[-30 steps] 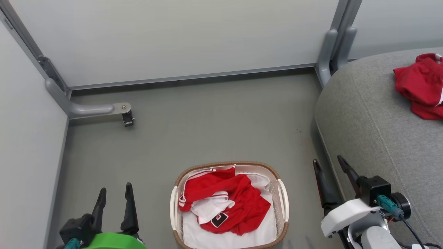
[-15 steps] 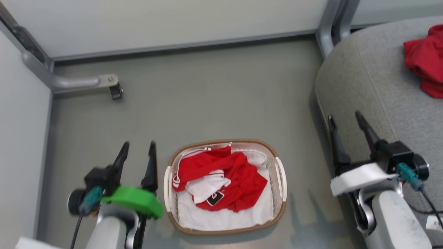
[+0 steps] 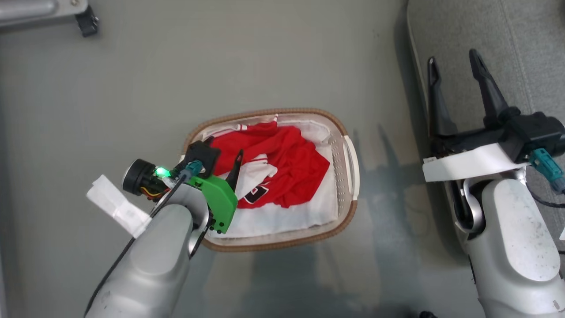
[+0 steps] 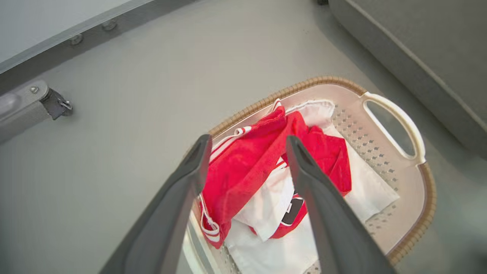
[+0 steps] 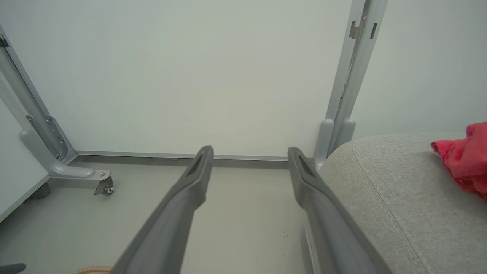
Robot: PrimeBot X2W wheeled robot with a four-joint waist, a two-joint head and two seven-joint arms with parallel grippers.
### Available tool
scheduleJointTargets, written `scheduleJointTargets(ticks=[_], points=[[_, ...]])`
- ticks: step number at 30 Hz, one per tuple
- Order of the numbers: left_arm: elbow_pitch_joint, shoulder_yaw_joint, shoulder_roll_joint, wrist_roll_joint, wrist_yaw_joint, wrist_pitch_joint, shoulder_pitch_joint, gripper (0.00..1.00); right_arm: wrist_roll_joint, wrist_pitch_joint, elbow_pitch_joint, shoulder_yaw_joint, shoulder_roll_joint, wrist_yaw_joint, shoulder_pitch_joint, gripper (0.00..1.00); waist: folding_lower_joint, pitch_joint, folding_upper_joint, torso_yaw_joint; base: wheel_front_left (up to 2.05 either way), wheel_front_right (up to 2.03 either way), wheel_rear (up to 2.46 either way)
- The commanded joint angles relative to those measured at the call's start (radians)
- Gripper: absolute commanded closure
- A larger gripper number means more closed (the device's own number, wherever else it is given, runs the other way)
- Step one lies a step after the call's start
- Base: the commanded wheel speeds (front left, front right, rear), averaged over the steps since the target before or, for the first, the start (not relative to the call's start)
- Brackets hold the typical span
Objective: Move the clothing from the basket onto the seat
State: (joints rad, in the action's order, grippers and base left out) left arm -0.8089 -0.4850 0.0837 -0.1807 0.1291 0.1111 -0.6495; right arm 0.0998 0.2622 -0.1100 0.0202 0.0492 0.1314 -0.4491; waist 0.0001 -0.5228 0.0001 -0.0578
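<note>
Crumpled red jersey [image 4: 243, 167] — number patch up — lies in the cream basket [image 4: 323, 80], just beyond the left gripper's [image 4: 247, 142] spread jaws. A second jersey [image 5: 464, 160] sits on the grey seat [image 5: 399, 198], right of the right gripper's [image 5: 249, 152] jaws.

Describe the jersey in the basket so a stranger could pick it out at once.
Beside the big grey seat, on the floor, stands a small oval cream basket with a brown woven rim. The jersey lies crumpled inside it on a white liner. Unlike that plain sheet, it is bright red, with white stripe trim and a black-and-white number patch.
</note>
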Motion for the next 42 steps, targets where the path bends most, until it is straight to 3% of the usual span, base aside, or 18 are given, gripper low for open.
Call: scheduleJointTargets(ticks=[1,11,21,22,23,24,25,34,42], points=[[-0.035,-0.029,0.027,0.017,0.002,-0.003,-0.048,0.0,0.009,0.004,0.011,0.01,0.002,-0.001,-0.027,0.0,-0.0001,-0.202,-0.0001,-0.092,0.0,0.0,0.0],[-0.268,-0.129,0.06,0.056,0.002,-0.024,-0.204,0.0,0.04,0.004,0.057,0.049,0.002,-0.001,-0.105,0.0,-0.0001,-0.327,-0.0001,-0.149,0.0,0.0,0.0],[-0.38,-0.143,0.074,0.07,-0.052,-0.004,-0.302,0.0,0.07,0.003,0.073,0.083,0.002,-0.001,-0.13,0.0,-0.0001,-0.372,-0.0001,-0.174,0.0,0.0,0.0],[-0.386,-0.141,0.073,0.066,-0.057,0.003,-0.306,0.22,0.07,0.003,0.072,0.084,0.002,-0.001,-0.133,0.0,-0.0001,-0.373,-0.0001,-0.174,0.0,0.0,0.0],[-0.39,-0.141,0.072,0.064,-0.06,0.009,-0.309,0.52,0.07,0.003,0.071,0.084,0.002,-0.001,-0.134,0.0,-0.0001,-0.373,-0.0001,-0.174,0.0,0.0,0.0],[-0.395,-0.142,0.068,0.061,-0.061,0.017,-0.314,0.91,0.072,0.003,0.069,0.084,0.002,-0.001,-0.134,0.0,-0.0001,-0.372,-0.0001,-0.173,0.0,0.0,0.0],[-0.398,-0.143,0.063,0.06,-0.061,0.024,-0.314,1.0,0.071,0.003,0.068,0.082,0.002,-0.001,-0.133,0.0,-0.0001,-0.369,-0.0001,-0.171,0.0,0.0,0.0],[-0.397,-0.159,0.013,0.024,-0.024,0.111,-0.264,1.0,0.048,0.003,0.026,0.08,0.003,-0.001,-0.106,0.0,-0.0001,-0.285,-0.0001,-0.122,0.0,0.0,0.0],[-0.304,-0.199,-0.012,-0.049,0.001,0.149,-0.176,1.0,0.006,0.003,-0.088,0.071,0.004,-0.001,-0.042,0.0,-0.0001,-0.102,-0.0001,-0.064,0.0,0.0,0.0]])
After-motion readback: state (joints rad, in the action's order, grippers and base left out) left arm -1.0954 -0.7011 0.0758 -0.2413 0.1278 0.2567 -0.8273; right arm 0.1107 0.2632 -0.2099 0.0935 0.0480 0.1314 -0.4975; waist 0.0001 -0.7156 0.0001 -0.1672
